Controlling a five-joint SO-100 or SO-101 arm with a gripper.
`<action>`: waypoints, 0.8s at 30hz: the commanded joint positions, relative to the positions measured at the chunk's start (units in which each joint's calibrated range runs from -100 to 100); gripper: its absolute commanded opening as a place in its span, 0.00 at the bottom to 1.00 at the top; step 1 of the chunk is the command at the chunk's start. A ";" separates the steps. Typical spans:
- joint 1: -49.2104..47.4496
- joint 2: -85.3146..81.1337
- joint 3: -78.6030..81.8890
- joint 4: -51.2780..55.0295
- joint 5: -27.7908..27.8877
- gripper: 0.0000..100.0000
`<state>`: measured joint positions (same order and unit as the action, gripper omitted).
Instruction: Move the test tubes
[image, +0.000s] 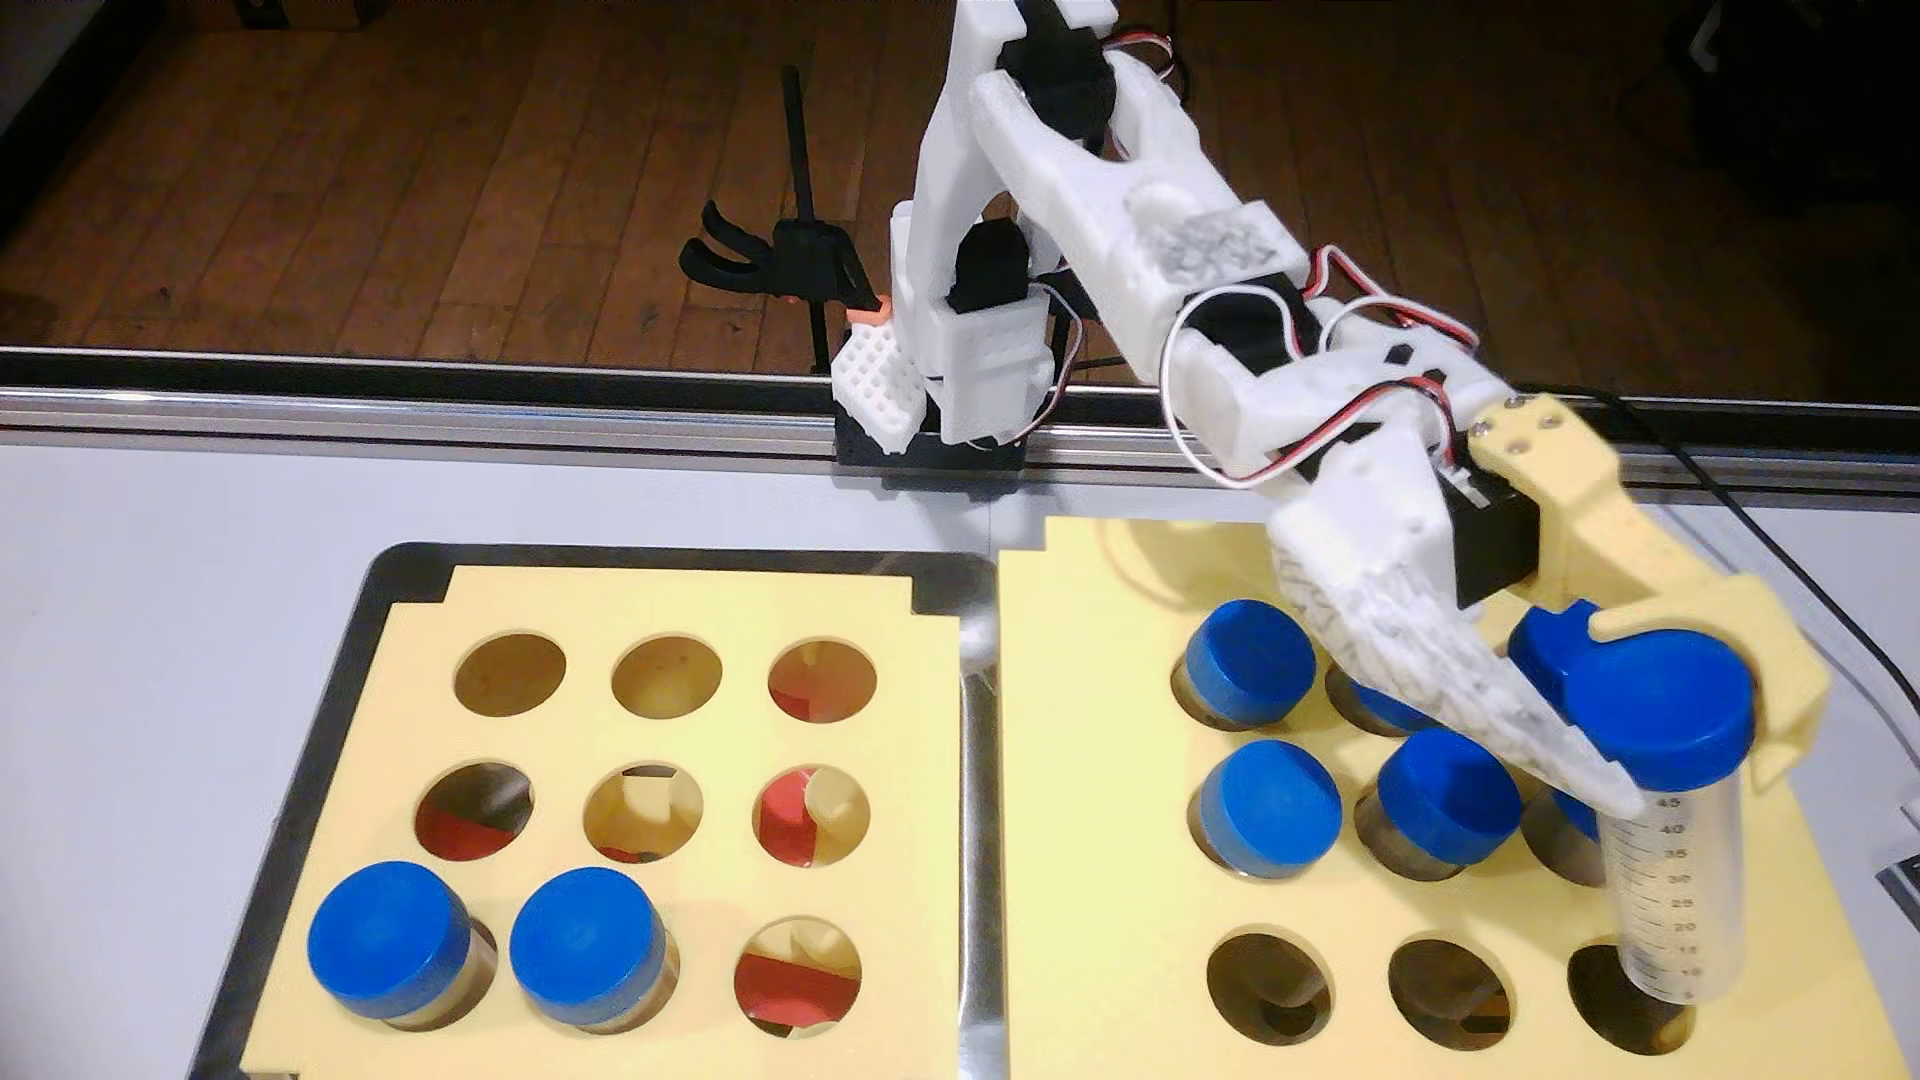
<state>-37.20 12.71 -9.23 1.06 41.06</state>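
While gripper (1704, 758) pinches test tube (1675, 893) by its blue cap, tube upright, lower end just above right rack (1101, 831) front-right hole (1621, 1013), arm above rack.

My gripper (1704, 774) has one white finger (1475, 685) with grey speckling and one pale yellow finger (1621, 582); a black motor block (1491, 550) sits between them. My arm (1122, 197) is white, trailing red, white and black wires (1351, 280). The held tube (1673, 914) is clear with black printed graduations (numerals legible) under a blue cap (1652, 706). The seated test tubes (1262, 800) show blue caps. Both racks (675, 602) are pale yellow; the left one's holes show red and cream patches. The tray (977, 831) is silver with a black rim. The table (156, 582) is pale grey, the floor (416, 156) dark brown wood.
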 joint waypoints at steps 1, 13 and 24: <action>0.33 0.53 -2.26 -0.82 3.08 0.06; -1.89 8.00 -7.61 14.43 5.12 0.11; 3.74 7.83 -9.70 13.85 5.22 0.36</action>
<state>-36.85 21.19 -15.88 15.22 46.22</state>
